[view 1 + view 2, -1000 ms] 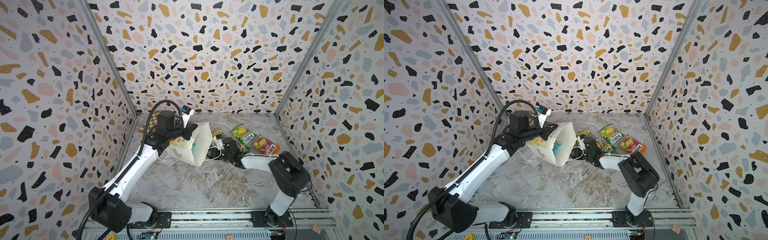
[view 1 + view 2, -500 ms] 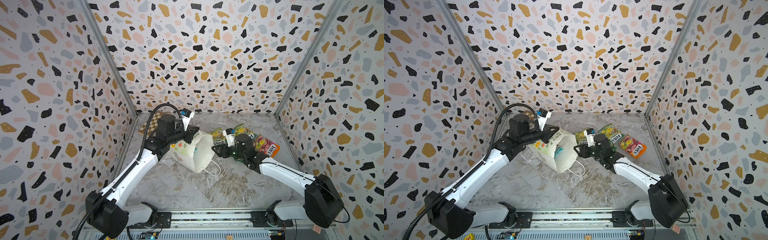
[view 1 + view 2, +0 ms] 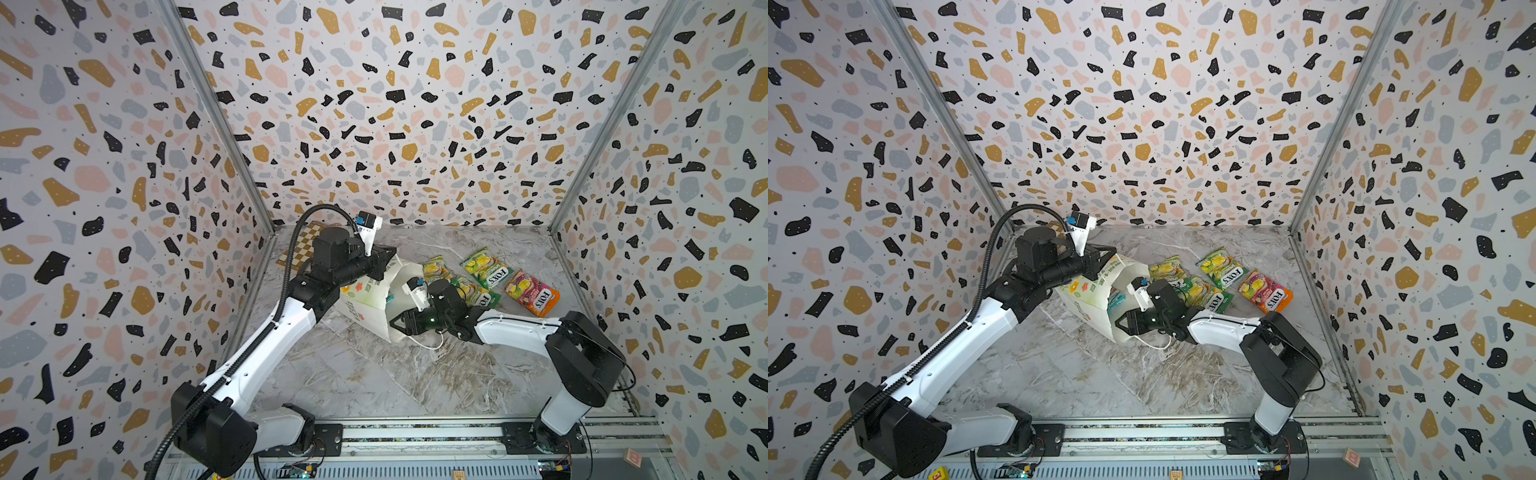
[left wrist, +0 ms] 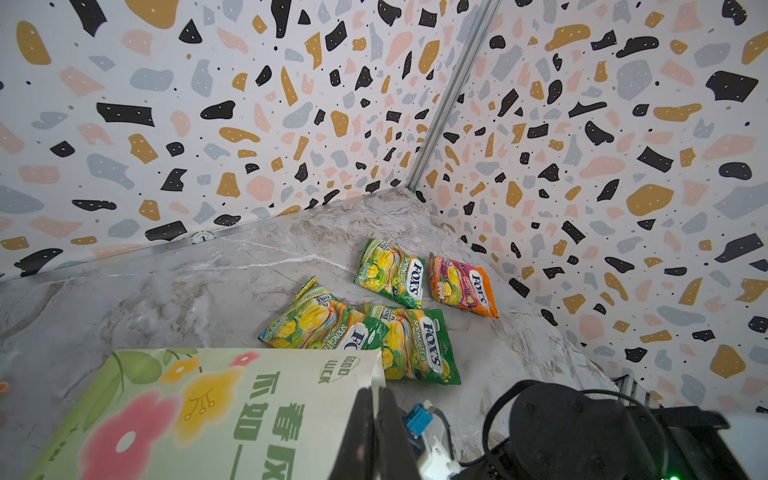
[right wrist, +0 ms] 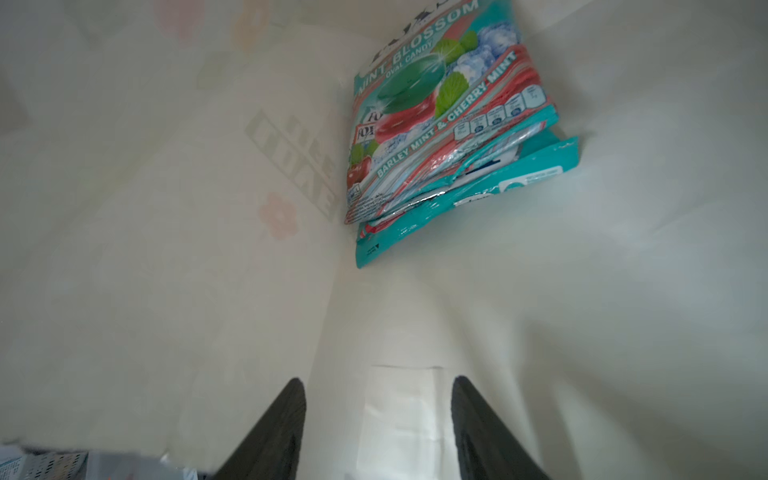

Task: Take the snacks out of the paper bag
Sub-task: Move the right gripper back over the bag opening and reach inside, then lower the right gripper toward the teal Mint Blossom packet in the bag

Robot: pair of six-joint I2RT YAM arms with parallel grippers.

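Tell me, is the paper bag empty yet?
Not empty. In the right wrist view, teal-red packets lie inside the paper bag, ahead of the open right claw.

paper bag point(image 5: 166, 291) inside: open ahead of right hand point(image 5: 377, 382) | teal packets point(image 5: 449, 137) at far end | its walls close alongside

Marble tabletop point(image 3: 353, 374) bears four snacks point(image 3: 484, 268), tilted paper bag point(image 3: 365, 303), chessboard point(image 3: 297, 249).

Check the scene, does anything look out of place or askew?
The paper bag is tipped over, its rim pinched by the left gripper, with two teal packets deep inside. Two green packets outside overlap. Nothing looks torn or spilled.
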